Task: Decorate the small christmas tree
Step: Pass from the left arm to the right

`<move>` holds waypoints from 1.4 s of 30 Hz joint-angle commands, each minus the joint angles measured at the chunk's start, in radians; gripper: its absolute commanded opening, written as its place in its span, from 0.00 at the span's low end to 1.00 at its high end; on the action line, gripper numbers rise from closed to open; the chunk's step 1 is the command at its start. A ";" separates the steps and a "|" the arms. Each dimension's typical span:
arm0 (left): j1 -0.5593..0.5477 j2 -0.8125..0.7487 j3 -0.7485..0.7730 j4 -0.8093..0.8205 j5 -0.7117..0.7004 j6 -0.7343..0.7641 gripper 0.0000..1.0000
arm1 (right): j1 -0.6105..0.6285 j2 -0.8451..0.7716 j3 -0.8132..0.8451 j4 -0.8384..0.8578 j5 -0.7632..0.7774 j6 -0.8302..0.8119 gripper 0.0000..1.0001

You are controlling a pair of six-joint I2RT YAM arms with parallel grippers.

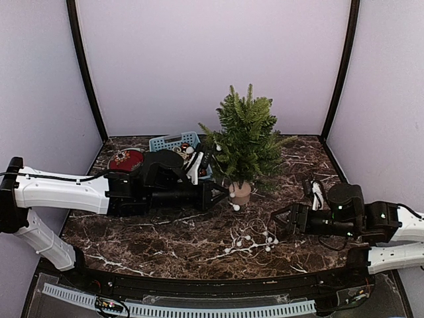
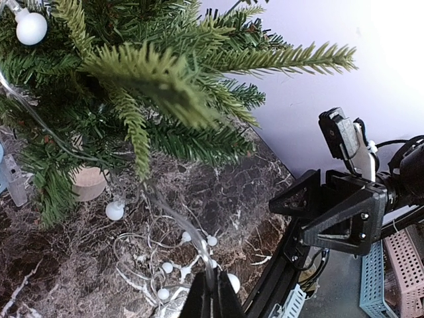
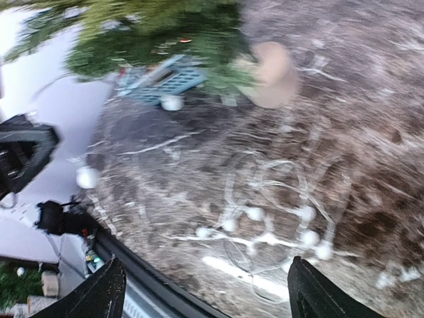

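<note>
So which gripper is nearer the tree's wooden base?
Left. The left gripper sits just left of the wooden base; the right gripper is farther off, beyond the light string.

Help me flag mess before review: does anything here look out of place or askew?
Most of the light string lies in a tangled heap on the table in front of the small christmas tree, not on its branches. The tree itself stands upright. The left gripper pinches one strand.

The small christmas tree stands upright on its pale wooden base, toward the back middle of the dark marble bench. Its bushy green needle branches spread wide, apparently carrying one white ball.
</note>
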 commanded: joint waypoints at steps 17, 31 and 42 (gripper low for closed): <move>0.009 -0.036 0.001 0.009 0.063 -0.002 0.00 | 0.047 0.523 -0.218 1.069 0.029 -0.147 0.73; 0.011 -0.025 0.006 0.009 0.076 -0.008 0.00 | 0.048 0.941 -0.076 1.233 0.076 -0.190 0.61; 0.018 -0.054 -0.008 -0.029 0.052 0.007 0.00 | 0.141 0.734 -0.046 0.902 0.302 -0.236 0.00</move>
